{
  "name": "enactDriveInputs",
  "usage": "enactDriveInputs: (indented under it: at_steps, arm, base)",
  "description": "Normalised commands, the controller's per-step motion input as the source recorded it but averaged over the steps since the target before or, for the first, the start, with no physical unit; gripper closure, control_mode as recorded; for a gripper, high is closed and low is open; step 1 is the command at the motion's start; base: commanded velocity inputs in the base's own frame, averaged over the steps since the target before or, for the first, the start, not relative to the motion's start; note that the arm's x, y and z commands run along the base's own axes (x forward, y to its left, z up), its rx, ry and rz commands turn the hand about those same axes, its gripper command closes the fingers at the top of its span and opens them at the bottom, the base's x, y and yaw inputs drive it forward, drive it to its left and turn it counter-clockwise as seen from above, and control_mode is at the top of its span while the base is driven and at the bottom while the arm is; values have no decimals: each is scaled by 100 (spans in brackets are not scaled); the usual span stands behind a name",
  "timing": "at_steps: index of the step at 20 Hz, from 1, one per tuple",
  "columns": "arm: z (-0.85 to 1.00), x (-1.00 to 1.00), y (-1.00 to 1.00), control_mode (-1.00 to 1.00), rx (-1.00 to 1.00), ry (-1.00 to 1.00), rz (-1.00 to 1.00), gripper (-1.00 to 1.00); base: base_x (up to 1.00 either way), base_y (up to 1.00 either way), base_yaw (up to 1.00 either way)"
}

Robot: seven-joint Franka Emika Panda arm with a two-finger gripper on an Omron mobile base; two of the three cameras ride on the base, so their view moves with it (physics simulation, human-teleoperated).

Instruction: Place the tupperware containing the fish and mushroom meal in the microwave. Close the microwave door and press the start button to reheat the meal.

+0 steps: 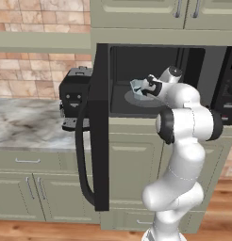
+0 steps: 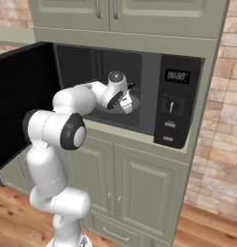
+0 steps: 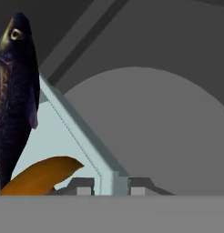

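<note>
Basically, the arm reached into the open microwave [image 2: 139,91], and the tool [image 1: 145,88] was clamped on the rim of the tupperware [image 1: 138,87], one finger [image 3: 84,186] inside the wall and one outside, as the hand view showed. The tub sat just over the round glass turntable [image 1: 132,99] in the dark cavity; whether it was touching the glass or a hair above could not be told. Grip on the rim made sense: the sides were angular and thin, so pinching the wall kept the tub level and left the food untouched. The microwave door [image 1: 99,127] stood swung fully out to the left, edge-on in the left base view, giving the arm free passage. A small black coffee machine [image 1: 73,96] stood on the marble surface [image 1: 28,124] behind the door, clear of the job.

Tupperware looked pale blue and translucent, with a faceted corner ridge running diagonally across the hand view. Inside lay the fish and mushroom meal [image 3: 16,91]: a dark glossy fish with a visible eye, lying along the wall, plus an orange-brown curved piece [image 3: 41,175] near the fingers. Button strip [image 2: 172,108] with its display sat right of the cavity, untouched. Judged stage: placing, with release, door closing and start press not yet done.
</note>
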Motion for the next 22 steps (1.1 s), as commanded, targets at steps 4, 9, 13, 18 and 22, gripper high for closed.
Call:
enactDriveInputs:
  at_steps: [4, 9, 13, 18, 22]
  arm:
    - [-57, 40, 0, -100, 0, 5, 0, 100]
    - [-33, 1, 11, -100, -1, 3, 0, -100]
    - [-1, -59, 16, -100, -4, -3, 0, -100]
    - [13, -98, 1, -100, -5, -22, -1, -100]
    - [33, -100, 1, -100, -3, -21, 0, -100]
  base:
    - [0, 0, 0]
    - [0, 0, 0]
    - [0, 0, 0]
    - [0, 0, 0]
    - [0, 0, 0]
